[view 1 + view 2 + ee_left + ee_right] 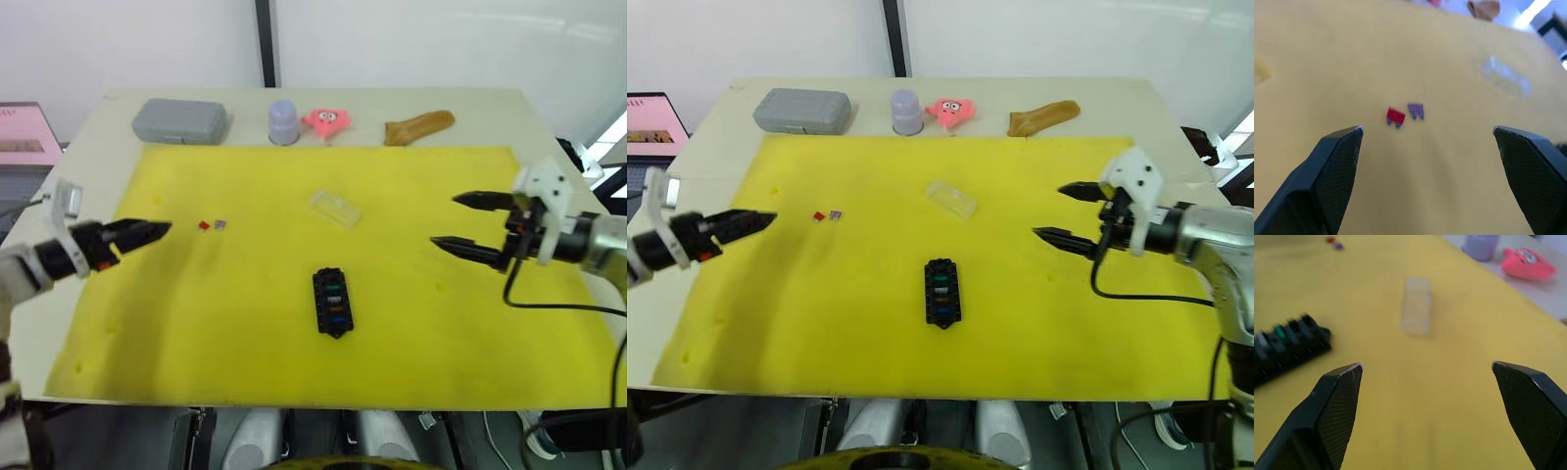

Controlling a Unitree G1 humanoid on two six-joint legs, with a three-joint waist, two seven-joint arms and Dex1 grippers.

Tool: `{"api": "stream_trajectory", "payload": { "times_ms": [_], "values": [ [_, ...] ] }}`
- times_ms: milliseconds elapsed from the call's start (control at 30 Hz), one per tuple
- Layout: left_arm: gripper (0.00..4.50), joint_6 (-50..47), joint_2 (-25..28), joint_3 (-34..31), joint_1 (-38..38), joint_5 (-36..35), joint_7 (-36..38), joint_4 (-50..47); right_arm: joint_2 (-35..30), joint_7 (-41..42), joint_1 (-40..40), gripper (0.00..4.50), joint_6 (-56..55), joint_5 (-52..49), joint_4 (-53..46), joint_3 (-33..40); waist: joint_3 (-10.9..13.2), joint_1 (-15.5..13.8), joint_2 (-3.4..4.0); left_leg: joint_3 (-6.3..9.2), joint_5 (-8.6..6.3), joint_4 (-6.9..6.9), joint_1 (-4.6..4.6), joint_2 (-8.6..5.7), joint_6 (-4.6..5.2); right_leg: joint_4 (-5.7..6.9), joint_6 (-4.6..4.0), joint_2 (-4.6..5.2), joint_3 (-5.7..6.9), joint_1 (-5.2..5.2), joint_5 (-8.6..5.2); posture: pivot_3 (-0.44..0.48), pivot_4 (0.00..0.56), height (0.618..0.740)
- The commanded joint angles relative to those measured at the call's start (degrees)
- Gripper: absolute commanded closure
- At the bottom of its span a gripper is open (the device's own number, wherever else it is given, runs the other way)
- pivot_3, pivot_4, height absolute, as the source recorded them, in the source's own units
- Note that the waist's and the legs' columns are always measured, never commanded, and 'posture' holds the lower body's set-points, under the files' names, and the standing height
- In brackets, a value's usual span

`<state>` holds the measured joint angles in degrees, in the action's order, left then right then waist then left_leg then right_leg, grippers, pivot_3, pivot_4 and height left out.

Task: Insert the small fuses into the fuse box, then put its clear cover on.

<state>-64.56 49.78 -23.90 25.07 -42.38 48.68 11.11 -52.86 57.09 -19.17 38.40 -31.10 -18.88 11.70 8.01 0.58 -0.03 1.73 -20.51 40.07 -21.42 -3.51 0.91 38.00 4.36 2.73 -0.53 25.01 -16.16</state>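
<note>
Black fuse box [333, 302], red fuse [1396, 116], purple fuse [1416, 109], yellow mat [245, 323].

Matt yellow foam mat [245, 294], glossy black plastic fuse box [333, 302], transparent plastic clear cover [335, 209].

Loose fuses [211, 226]: two. Fuse box [333, 301]: one. Clear cover [335, 209]: one.

The left gripper [162, 230] reaches in from the left edge of the yellow mat [245, 294], its arm low and level, its 2 fingers spread wide apart and holding nothing. The right gripper [458, 221] hangs over the mat's right side, pointing toward its middle, its 2 fingers parted wide, also holding nothing.
</note>
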Motion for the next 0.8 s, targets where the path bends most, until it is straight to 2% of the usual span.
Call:
{"api": "stream_trajectory", "payload": {
  "times_ms": [33, 133, 233, 367, 467, 567, 800],
  "values": [
    [0.00, -13.89, -2.99, -3.11, 4.81, -4.68, -4.75, 5.67, 2.13, -0.45, -1.89, 0.04, -1.77, 0.67, -4.39, -5.57, -0.01, 0.13, -0.02, 0.00, -0.01, 0.00, -0.01, 0.00, 0.01, 0.03, 0.00, 0.00, 0.00, 0.02, 0.00, 0.000, 0.150, 0.740],
    [0.00, -20.77, -5.03, -8.91, 10.98, -5.28, -9.97, 13.80, 6.12, -2.51, -4.91, 0.04, -0.80, -0.34, -6.26, -8.95, 0.01, 0.54, -0.12, -0.01, 0.00, 0.05, -0.15, -0.01, 0.00, 0.12, 0.00, -0.02, 0.00, 0.23, 0.00, 0.000, 0.150, 0.740],
    [0.00, -22.52, -5.38, -11.28, 14.17, -4.70, -12.40, 18.07, 8.45, -3.66, -6.82, 0.04, 0.15, -0.98, -7.45, -10.59, 0.02, 0.50, -0.14, -0.02, 0.05, 0.09, -0.18, 0.00, -0.09, 0.20, 0.00, -0.04, 0.01, 0.33, 0.00, 0.000, 0.150, 0.740],
    [0.00, -20.76, -5.67, -12.12, 17.71, -2.85, -14.41, 25.30, 11.72, -4.66, -9.75, 0.04, 0.67, -1.39, -9.08, -13.81, 0.00, 0.37, -0.16, -0.02, 0.05, 0.08, -0.13, -0.02, -0.09, 0.19, 0.00, -0.03, 0.01, 0.29, 0.00, 0.000, 0.150, 0.740],
    [0.00, -20.92, -6.24, -11.92, 18.34, -3.08, -14.21, 27.39, 12.68, -5.30, -10.68, 0.04, 0.91, -1.30, -9.20, -14.70, -0.01, 0.23, -0.18, -0.01, 0.05, 0.07, -0.14, -0.05, -0.09, 0.20, 0.00, -0.01, 0.01, 0.30, 0.00, 0.000, 0.150, 0.740],
    [0.00, -18.58, -7.42, -8.90, 16.57, -1.87, -13.41, 26.96, 13.63, -5.73, -12.32, 0.04, 1.11, -1.65, -8.96, -15.12, -0.02, 0.24, -0.19, -0.01, 0.05, 0.09, -0.13, -0.07, -0.09, 0.20, 0.00, 0.01, 0.01, 0.29, 0.00, 0.000, 0.150, 0.740],
    [0.00, -16.00, -9.26, -9.26, 18.05, -1.70, -12.94, 30.89, 13.91, -5.86, -13.21, 0.04, 0.90, -1.37, -8.35, -15.73, -0.03, 0.26, -0.21, -0.01, 0.06, 0.08, -0.12, -0.07, -0.10, 0.21, 0.00, 0.01, 0.01, 0.29, 0.00, 0.000, 0.150, 0.740]
  ]
}}
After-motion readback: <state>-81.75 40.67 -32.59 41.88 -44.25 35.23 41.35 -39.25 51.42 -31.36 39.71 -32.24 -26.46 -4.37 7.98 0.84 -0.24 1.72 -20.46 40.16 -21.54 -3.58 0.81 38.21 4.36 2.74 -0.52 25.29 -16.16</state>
